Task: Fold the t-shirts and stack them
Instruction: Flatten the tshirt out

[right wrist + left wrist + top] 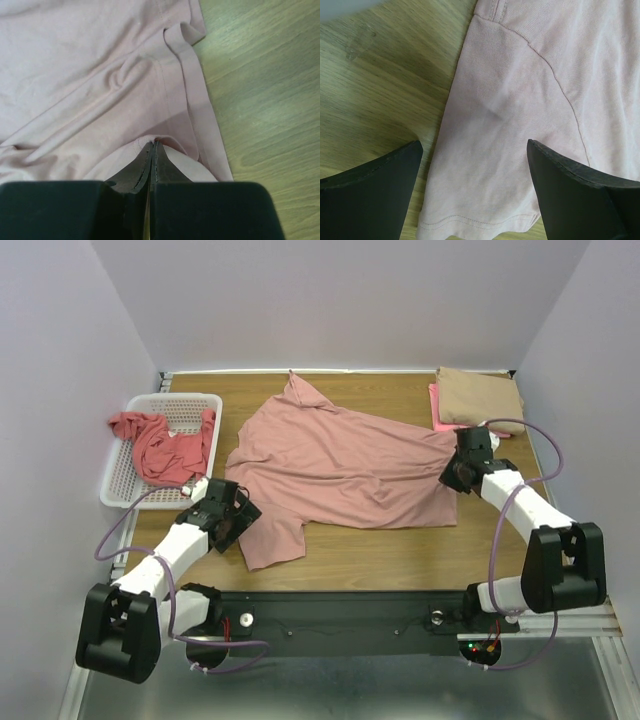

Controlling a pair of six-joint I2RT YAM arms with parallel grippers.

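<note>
A dusty-pink t-shirt lies spread across the middle of the table. My left gripper is open, its two fingers straddling the shirt's near-left sleeve just above the sleeve hem. My right gripper is shut on the shirt's right edge; in the right wrist view the closed fingertips pinch a fold of the pink cloth. A folded tan t-shirt lies on a bright pink one at the back right. A coral-red t-shirt is crumpled in the basket.
A white mesh basket stands at the back left of the wooden table. Pale grey walls close in the left, back and right sides. Bare wood shows beside the sleeve and right of the shirt edge.
</note>
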